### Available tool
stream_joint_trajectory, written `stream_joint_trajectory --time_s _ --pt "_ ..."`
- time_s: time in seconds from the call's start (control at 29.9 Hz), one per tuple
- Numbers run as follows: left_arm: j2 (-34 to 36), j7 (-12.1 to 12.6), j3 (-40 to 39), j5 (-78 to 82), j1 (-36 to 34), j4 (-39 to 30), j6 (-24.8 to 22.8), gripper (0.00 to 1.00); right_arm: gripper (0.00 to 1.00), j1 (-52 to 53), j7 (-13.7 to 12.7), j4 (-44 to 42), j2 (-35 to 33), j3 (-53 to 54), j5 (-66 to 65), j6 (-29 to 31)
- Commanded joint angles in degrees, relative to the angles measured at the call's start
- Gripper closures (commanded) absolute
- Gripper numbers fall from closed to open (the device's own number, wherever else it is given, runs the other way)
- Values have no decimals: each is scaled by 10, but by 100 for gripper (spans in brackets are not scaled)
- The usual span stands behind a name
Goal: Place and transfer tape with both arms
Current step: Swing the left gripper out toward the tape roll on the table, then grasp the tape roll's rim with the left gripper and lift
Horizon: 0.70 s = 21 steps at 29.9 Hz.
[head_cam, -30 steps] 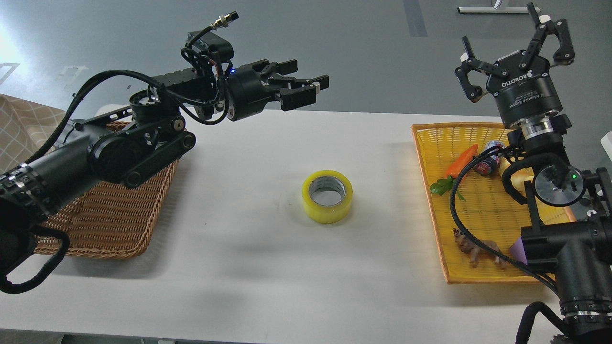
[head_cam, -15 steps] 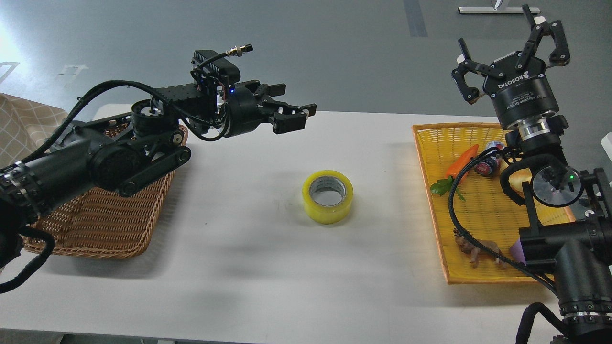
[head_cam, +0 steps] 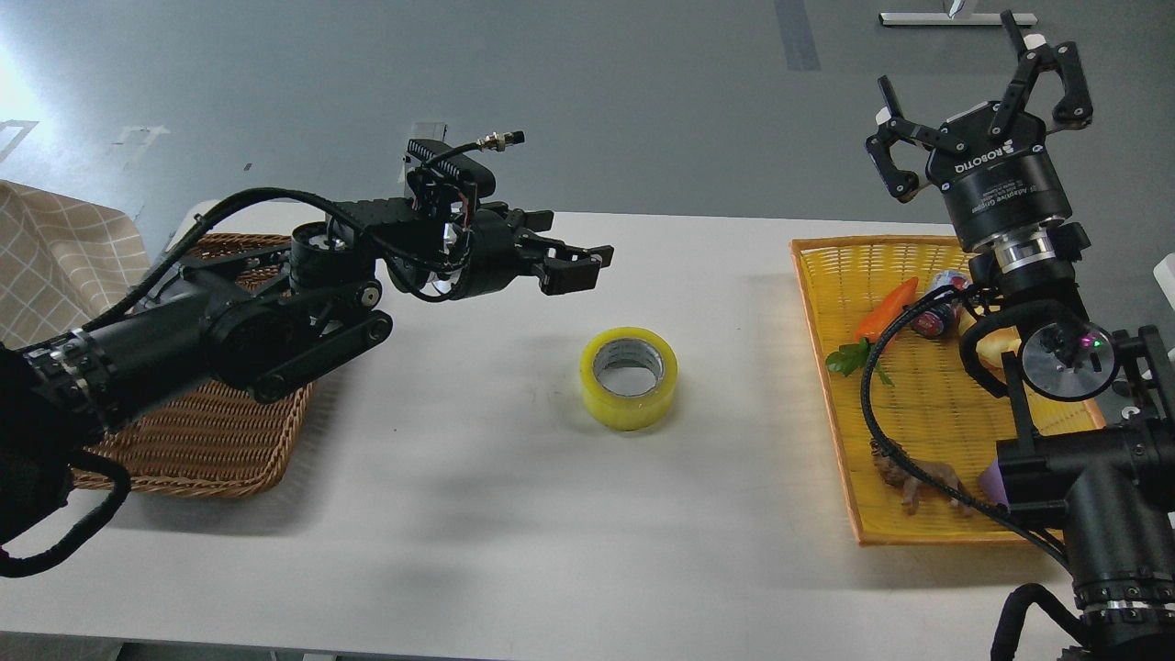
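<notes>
The tape (head_cam: 629, 376), a yellow roll with a grey-white core, lies flat on the white table (head_cam: 514, 514) near the middle. My left gripper (head_cam: 587, 264) hangs above the table, up and to the left of the tape, pointing right, not touching it. Its fingers are fully open and hold nothing. My right gripper (head_cam: 978, 101) is raised high over the far right, pointing up, fingers spread wide and empty.
A brown wicker basket (head_cam: 193, 441) sits at the left, partly under my left arm. A yellow tray (head_cam: 826, 367) at the right holds a toy carrot (head_cam: 883, 310), a small can, a yellow bread-like toy and a brown animal figure (head_cam: 918, 479).
My left gripper has come down and toward the table, ending lower and closer to the tape. The right gripper has shifted very slightly. The tape has not moved.
</notes>
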Motion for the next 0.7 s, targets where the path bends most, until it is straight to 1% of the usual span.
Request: stream_joint_trajectory --time_s 0.0,0.13,0.2,0.27,0.47,0.67 --pt "-10 8 5 0 4 0 -10 2 0 -4 0 -2 0 0 0 1" --pt "-14 16 32 0 4 0 -13 2 0 -11 1 -2 0 0 0 1" --pt "-23 28 41 0 4 0 -13 2 0 -21 3 -2 0 1 0 1" --pt "-26 34 42 0 6 0 -14 2 0 -32 4 -2 0 1 0 1" --pt "-32 45 68 1 9 0 -16 2 0 -48 6 -3 -4 1 0 1" --pt "-40 50 71 1 11 0 -22 2 0 -49 6 -3 -8 2 0 1"
